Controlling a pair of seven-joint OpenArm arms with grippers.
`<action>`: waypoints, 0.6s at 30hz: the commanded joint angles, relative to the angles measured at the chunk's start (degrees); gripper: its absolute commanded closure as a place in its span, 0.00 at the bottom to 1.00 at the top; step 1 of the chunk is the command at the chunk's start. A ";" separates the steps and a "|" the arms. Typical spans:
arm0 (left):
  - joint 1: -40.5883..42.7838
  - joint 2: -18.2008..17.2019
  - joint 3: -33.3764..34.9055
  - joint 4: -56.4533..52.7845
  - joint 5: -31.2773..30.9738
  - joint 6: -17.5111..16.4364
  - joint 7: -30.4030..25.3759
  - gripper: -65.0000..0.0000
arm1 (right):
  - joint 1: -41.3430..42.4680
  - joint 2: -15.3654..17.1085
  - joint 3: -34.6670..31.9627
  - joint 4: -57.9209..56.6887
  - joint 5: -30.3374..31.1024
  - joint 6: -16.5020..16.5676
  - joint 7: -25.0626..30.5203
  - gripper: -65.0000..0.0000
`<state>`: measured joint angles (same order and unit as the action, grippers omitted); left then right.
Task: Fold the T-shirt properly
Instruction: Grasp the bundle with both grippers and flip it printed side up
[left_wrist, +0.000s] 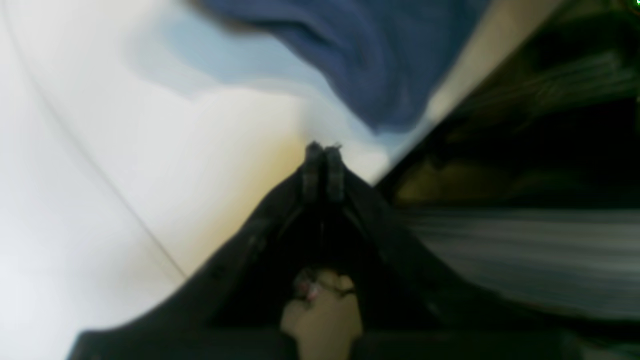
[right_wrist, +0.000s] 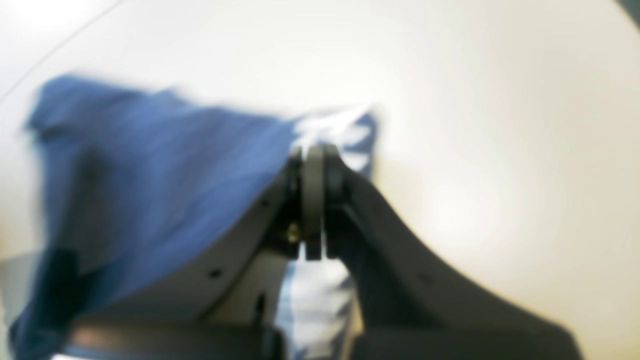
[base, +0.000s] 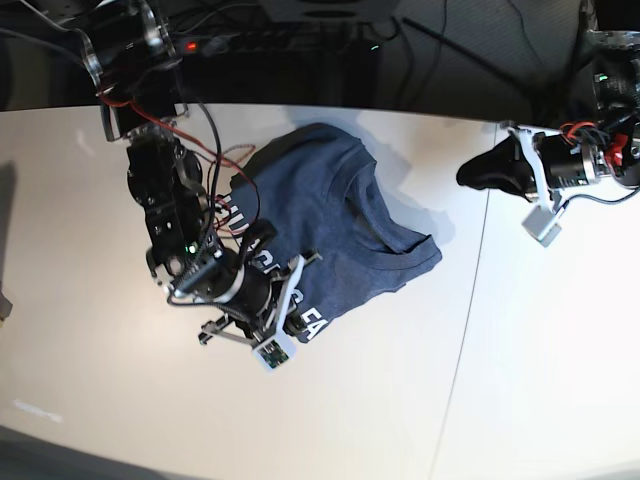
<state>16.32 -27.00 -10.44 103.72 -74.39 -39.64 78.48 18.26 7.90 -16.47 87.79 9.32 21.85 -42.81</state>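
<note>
T-shirt (base: 335, 215) lies bunched, fold unfinished. Right gripper (right_wrist: 313, 150) is clamped on its lettered edge; left gripper (left_wrist: 324, 148) is closed, empty.

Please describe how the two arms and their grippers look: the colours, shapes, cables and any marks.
Both arms are mostly black. The right arm carries red and black cables along its links, and a small green light glows on it. Its gripper has one pale grey and one black tapering shell, with dark pads. The left arm has red wiring and a white bracket. The left gripper has black shells narrowing to ribbed dark pads.
</note>
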 joint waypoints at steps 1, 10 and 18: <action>1.05 0.15 0.55 3.91 -0.55 -0.36 -1.75 1.00 | 3.39 -0.68 0.22 -1.84 0.28 2.86 1.90 1.00; 4.42 7.54 11.28 11.28 14.78 -0.36 -13.94 1.00 | 16.11 -6.56 0.20 -20.57 0.26 2.91 4.26 1.00; 0.11 14.58 20.52 6.10 22.75 -0.36 -16.09 1.00 | 19.69 -8.07 0.22 -30.86 -0.37 2.93 5.73 1.00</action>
<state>16.73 -12.38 10.07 108.99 -50.54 -39.46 63.37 36.25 -0.01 -16.49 56.29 8.69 21.89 -38.04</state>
